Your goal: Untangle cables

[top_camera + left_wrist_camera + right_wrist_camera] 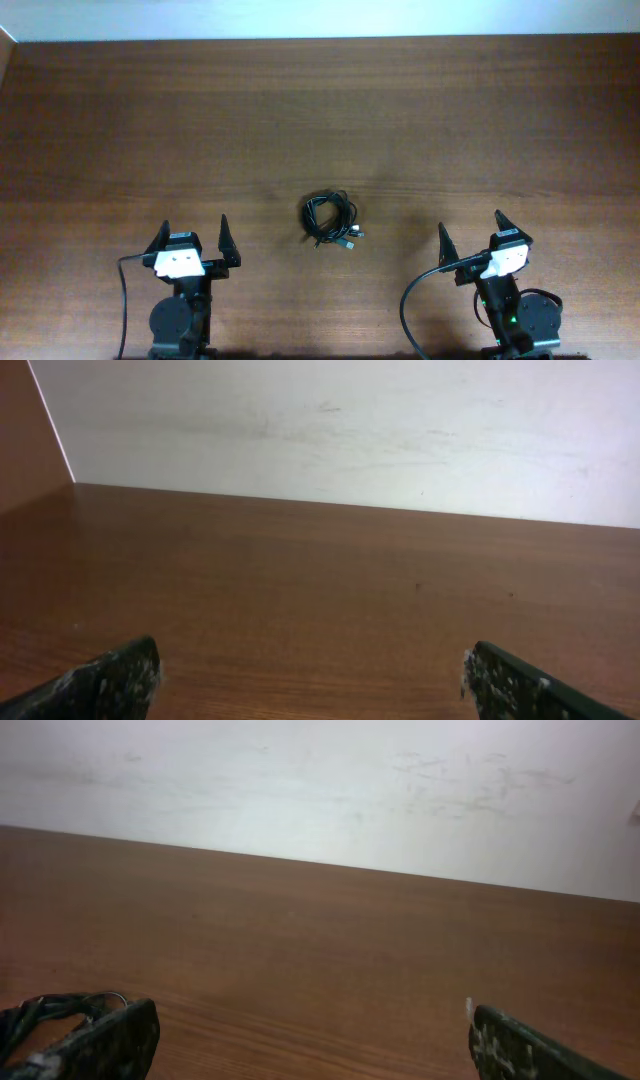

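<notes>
The cables (329, 218) lie as one small, tight coil of thin black cord on the bare tabletop (320, 110), near its middle and between the two arms. The coil sits slightly farther from the arms' bases than the fingertips reach. The left tool (195, 230) stands to the coil's left and the right tool (469, 226) to its right. Both are well apart from it, at close to the same distance, so neither arm is clearly nearer. Both tools are spread wide and hold nothing. The coil is close to round, so it has no strong long axis. Its one directional feature is the silvery plug ends (352, 240), which stick out of the near right edge towards the right arm's side. In the right wrist view the cables (55, 1010) show at the lower left, partly behind the left-hand finger. So the bundle lies left of the line along which the right tool (310, 1025) points. The left wrist view shows only wood grain between the fingers of the left tool (312, 665), with no cord in sight. In my judgement the coming reach is inward for either arm, and the right arm has the freer plug ends facing it.
</notes>
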Controlling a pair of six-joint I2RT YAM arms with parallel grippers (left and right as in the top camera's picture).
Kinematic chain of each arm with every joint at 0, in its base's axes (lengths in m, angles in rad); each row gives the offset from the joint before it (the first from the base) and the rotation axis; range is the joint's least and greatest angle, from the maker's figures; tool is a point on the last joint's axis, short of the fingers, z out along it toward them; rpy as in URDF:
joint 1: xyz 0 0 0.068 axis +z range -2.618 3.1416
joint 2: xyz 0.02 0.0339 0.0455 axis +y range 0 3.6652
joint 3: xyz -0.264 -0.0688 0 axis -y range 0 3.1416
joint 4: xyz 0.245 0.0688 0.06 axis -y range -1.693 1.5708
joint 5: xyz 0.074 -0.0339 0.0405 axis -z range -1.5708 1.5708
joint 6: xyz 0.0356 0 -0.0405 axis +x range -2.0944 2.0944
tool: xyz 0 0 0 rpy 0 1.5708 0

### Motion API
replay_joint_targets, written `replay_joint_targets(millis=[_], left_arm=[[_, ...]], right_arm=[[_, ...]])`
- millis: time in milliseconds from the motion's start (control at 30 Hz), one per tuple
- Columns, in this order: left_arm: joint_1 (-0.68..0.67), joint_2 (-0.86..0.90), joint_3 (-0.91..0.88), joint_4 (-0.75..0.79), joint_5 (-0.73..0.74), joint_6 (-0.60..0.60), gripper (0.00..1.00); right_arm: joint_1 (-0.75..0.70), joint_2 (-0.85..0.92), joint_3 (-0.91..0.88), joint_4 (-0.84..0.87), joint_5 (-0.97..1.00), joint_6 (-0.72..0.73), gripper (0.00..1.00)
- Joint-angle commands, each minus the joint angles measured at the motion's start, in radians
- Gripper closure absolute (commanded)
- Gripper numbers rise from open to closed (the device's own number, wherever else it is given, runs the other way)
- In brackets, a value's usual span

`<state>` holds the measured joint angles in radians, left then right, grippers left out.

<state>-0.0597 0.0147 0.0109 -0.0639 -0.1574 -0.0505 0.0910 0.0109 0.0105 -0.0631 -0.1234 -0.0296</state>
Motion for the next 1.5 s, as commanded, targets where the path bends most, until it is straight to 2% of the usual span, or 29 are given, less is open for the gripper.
replay_joint_targets(millis=[0,267,367,400,500,567,633,700,833,900,967,1067,1133,1233,1267,1300,1333,1367,1400,1467], left_arm=[[-0.004,-0.008,-0.002,-0.005,0.007,-0.013,0.01],[-0.004,-0.008,-0.001,0.025,0.009,-0.013,0.01],[-0.004,-0.008,0.046,0.075,0.102,-0.013,0.01],[-0.003,-0.008,0.088,0.082,0.163,-0.012,0.01],[-0.003,-0.008,0.233,0.063,0.224,-0.002,0.01],[-0.003,-0.006,0.364,-0.031,0.241,-0.002,0.01],[-0.003,0.026,0.545,-0.204,0.241,-0.002,0.01],[-0.003,0.081,0.671,-0.317,0.241,-0.002,0.01],[-0.004,0.280,0.925,-0.538,0.275,-0.002,0.01],[-0.004,0.423,1.044,-0.656,0.343,-0.002,0.01],[-0.004,0.570,1.128,-0.755,0.433,-0.002,0.01],[-0.004,0.759,1.176,-0.820,0.536,-0.002,0.01],[-0.004,0.885,1.176,-0.824,0.620,-0.002,0.01],[-0.004,1.039,1.176,-0.823,0.678,-0.003,0.01],[-0.004,1.109,1.176,-0.823,0.678,-0.003,0.04],[-0.004,1.170,1.176,-0.823,0.678,-0.003,0.54],[-0.004,1.221,1.176,-0.823,0.678,-0.003,0.93],[-0.004,1.280,1.176,-0.822,0.678,-0.003,1.00],[-0.004,1.321,1.176,-0.819,0.677,-0.003,1.00],[-0.004,1.397,1.176,-0.812,0.677,-0.003,1.00]], right_arm=[[0.006,-0.007,-0.005,-0.005,0.004,0.003,0.02],[0.006,-0.007,-0.005,-0.004,0.000,0.038,0.02],[0.006,-0.007,0.025,-0.004,-0.013,0.068,0.01],[0.006,-0.007,0.057,-0.005,-0.035,0.068,0.02],[0.006,-0.007,0.191,-0.027,-0.145,0.068,0.02],[0.006,-0.006,0.304,-0.116,-0.200,0.068,0.02],[0.006,0.019,0.464,-0.278,-0.206,0.067,0.01],[0.006,0.066,0.575,-0.367,-0.207,0.067,0.01],[0.006,0.254,0.806,-0.588,-0.215,0.067,0.02],[0.006,0.407,0.951,-0.748,-0.288,0.067,0.02],[0.006,0.522,1.037,-0.838,-0.334,0.068,0.02],[0.006,0.662,1.086,-0.904,-0.392,0.068,0.02],[0.006,0.757,1.086,-0.903,-0.509,0.068,0.02],[0.007,0.862,1.086,-0.917,-0.524,0.068,0.02],[0.007,0.914,1.086,-0.922,-0.528,0.068,0.04],[0.007,0.956,1.086,-0.925,-0.555,0.068,0.18],[0.007,0.988,1.086,-0.926,-0.583,0.067,0.32],[0.007,1.029,1.086,-0.926,-0.596,0.068,0.71],[0.007,1.055,1.086,-0.928,-0.597,0.068,0.96],[0.008,1.113,1.086,-0.936,-0.603,0.068,0.96]])
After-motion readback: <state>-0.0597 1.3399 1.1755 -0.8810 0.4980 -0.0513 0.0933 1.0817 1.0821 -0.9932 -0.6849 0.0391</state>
